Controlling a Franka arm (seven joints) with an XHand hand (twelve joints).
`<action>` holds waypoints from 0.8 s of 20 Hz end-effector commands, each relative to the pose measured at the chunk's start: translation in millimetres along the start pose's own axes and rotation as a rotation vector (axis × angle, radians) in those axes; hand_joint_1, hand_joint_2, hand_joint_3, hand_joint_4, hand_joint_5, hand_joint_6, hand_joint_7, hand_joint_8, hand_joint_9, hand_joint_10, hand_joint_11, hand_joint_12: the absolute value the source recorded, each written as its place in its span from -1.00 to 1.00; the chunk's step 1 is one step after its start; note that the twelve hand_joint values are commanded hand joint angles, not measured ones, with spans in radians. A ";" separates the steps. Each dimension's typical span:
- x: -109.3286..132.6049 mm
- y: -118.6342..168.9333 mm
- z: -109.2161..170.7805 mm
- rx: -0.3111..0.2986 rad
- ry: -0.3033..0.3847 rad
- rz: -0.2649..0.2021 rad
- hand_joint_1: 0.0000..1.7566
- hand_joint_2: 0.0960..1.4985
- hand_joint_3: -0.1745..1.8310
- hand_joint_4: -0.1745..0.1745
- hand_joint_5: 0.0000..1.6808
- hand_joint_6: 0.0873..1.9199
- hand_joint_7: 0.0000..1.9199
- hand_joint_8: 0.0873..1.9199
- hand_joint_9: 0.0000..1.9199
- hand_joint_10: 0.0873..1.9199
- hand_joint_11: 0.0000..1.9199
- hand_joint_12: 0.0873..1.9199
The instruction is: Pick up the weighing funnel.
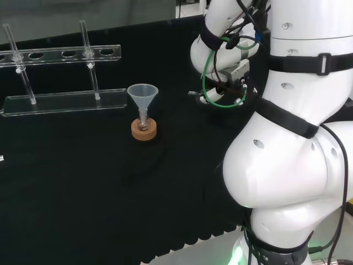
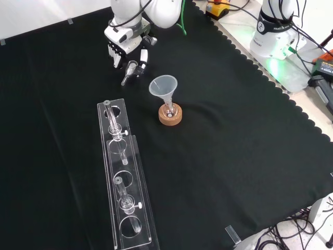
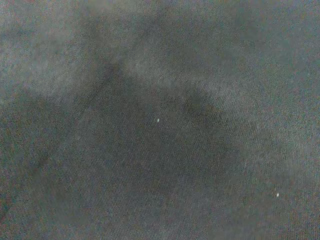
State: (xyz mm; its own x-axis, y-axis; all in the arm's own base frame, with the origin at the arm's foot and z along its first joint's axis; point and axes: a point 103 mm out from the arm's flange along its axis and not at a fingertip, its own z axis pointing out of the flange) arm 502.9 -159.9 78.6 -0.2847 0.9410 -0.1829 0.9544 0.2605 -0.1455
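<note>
At front view's top | hand [image 2: 127, 47] pinches weighing funnel [image 2: 130, 69] | small, clear, short-stemmed

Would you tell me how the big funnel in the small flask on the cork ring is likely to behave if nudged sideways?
The funnel looks top-heavy: its wide mouth sits high above a narrow stem, so it would probably tip rather than slide. It seems thin and translucent, so likely light. The cork ring may grip the cloth somewhat.
</note>
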 end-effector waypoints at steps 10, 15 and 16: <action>-15.3 -1.3 -50.6 -0.173 0.040 0.011 -0.25 0.37 -0.41 -1.00 0.30 0.95 0.45 0.53 0.64 -0.12 0.52 -0.21; -15.2 -2.9 -66.4 -0.183 0.006 0.024 -0.23 0.38 -0.41 -1.00 0.30 0.96 0.45 0.53 0.65 -0.12 0.53 -0.22; -14.4 -3.0 -68.6 -0.185 0.001 0.024 -0.23 0.38 -0.41 -1.00 0.30 0.96 0.45 0.53 0.65 -0.11 0.53 -0.22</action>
State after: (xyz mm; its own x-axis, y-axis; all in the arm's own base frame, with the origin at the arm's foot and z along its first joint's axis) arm 511.8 -163.6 130.8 -0.2879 0.9445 -0.1585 0.9561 0.2929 0.0088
